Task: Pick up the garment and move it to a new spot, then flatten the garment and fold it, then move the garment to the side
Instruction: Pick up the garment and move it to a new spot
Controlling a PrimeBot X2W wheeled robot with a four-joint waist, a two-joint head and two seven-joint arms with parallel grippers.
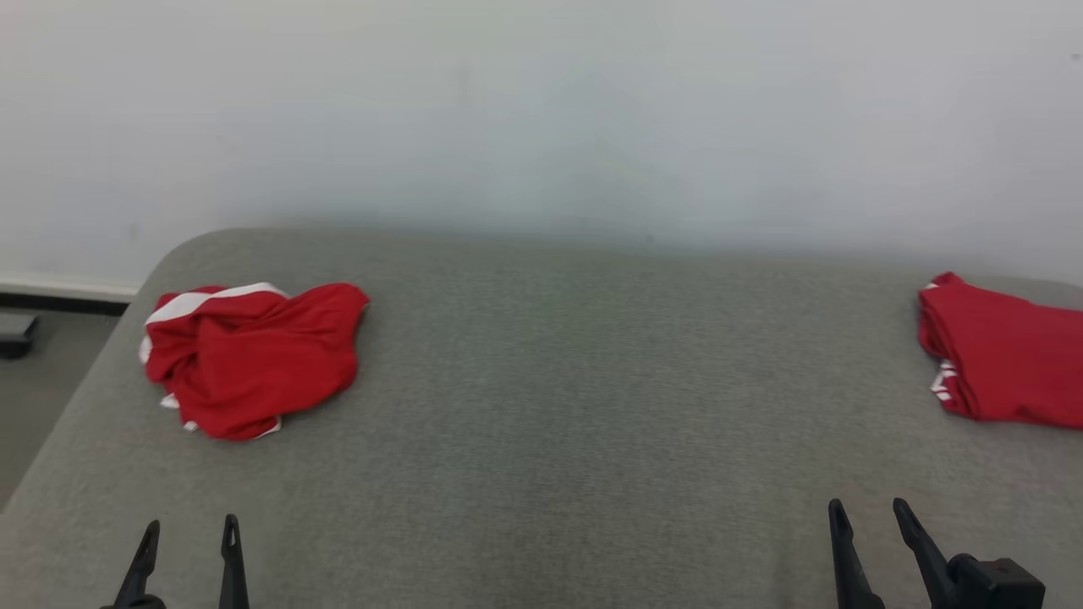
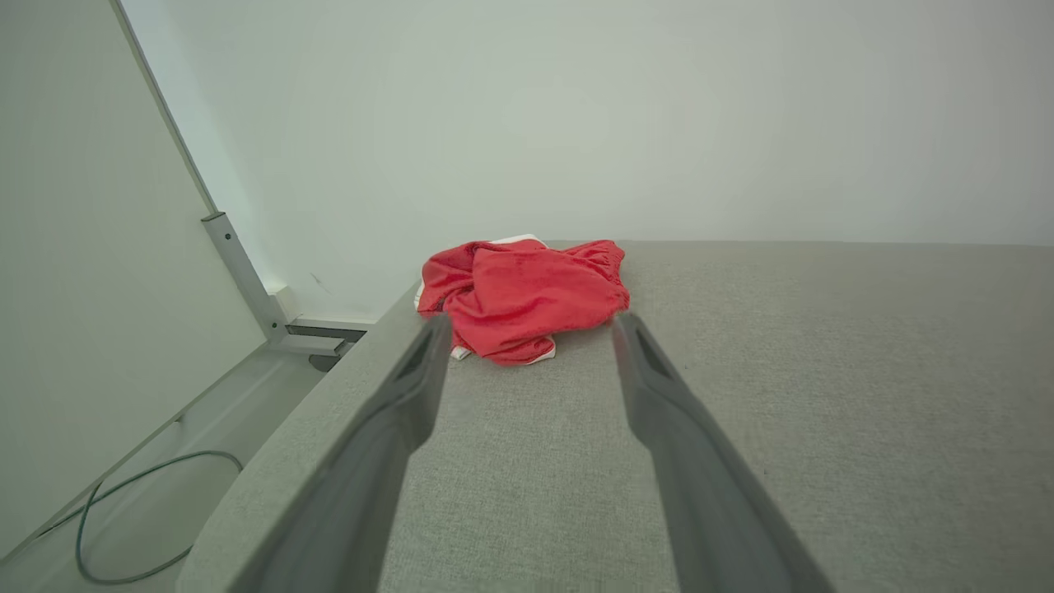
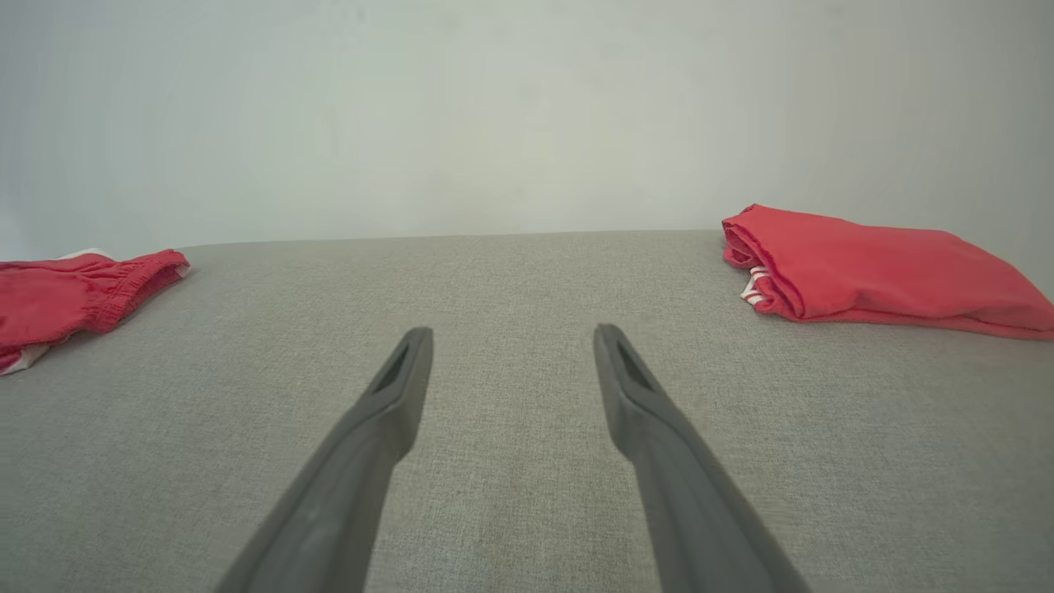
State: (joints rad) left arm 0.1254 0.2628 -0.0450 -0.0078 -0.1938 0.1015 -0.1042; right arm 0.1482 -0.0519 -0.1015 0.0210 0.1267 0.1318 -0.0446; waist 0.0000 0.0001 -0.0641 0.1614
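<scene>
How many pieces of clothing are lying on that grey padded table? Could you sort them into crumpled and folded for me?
Crumpled red cloth garment with white trim: 1
Folded red cloth garment with white stripes: 1
Total: 2

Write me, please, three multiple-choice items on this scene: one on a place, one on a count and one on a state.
1. Where on the grey surface does the crumpled red garment lie?
A. At the robot's left
B. In the middle
C. At the near edge
2. How many red garments lie there?
A. One
B. Two
C. Three
3. How do the left tool and right tool stand?
A. Both open, empty
B. Both shut on cloth
C. Left shut, right open

Answers: 1 A, it lies by the left edge in the head view; 2 B, a folded red garment lies at the right too; 3 A, each pair of fingers stands apart over bare surface.
</scene>
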